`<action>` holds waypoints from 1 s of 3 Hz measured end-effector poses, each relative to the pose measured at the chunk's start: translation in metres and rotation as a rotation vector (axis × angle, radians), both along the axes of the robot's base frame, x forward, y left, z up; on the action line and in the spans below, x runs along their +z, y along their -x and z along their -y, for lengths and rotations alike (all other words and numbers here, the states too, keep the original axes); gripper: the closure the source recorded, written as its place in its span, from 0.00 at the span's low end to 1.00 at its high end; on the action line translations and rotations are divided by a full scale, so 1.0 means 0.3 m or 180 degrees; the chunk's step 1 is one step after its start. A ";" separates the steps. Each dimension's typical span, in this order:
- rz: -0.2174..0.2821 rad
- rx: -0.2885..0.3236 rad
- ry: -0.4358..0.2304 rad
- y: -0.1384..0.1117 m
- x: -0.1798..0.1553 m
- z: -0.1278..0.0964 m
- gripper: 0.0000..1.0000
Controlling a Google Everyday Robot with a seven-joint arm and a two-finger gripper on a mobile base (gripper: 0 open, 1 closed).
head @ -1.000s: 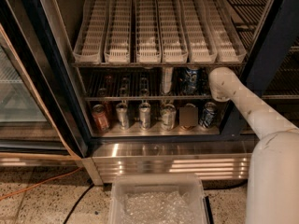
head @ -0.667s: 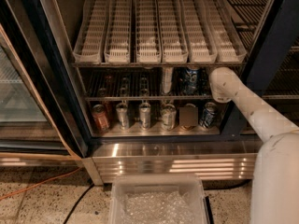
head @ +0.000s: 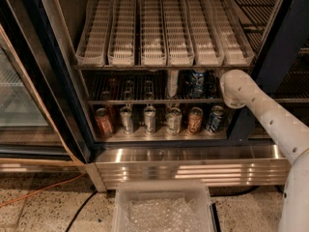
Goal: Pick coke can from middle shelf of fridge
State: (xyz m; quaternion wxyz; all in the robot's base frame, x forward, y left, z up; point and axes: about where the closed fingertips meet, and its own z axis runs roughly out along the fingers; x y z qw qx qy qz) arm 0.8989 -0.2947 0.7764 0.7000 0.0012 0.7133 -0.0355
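The fridge [head: 53,81] stands open in front of me. The middle shelf [head: 145,101] is a dark wire rack under the rack of white slotted trays. Several cans stand far back on it in shadow. A dim reddish one at the left looks like the coke can [head: 112,84]. A white can [head: 172,83] and a blue can [head: 197,83] stand further right. My white arm [head: 260,110] reaches in from the right. My gripper [head: 215,85] is at the right end of the middle shelf, next to the blue can and far from the coke can. The arm's wrist mostly hides it.
On the steel floor below stand a copper-brown can [head: 103,122], three silver cans, an orange-tan can [head: 195,121] and a blue can [head: 215,119]. A clear plastic bin [head: 164,209] sits on the ground in front. The glass door [head: 19,95] hangs open at left. An orange cable [head: 43,190] lies on the floor.
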 end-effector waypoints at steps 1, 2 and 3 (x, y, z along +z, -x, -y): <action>0.0000 0.0000 -0.0005 0.001 0.000 0.000 1.00; -0.0036 -0.0059 -0.0028 0.013 -0.024 0.025 1.00; -0.0095 -0.0133 -0.0061 0.046 -0.057 0.057 1.00</action>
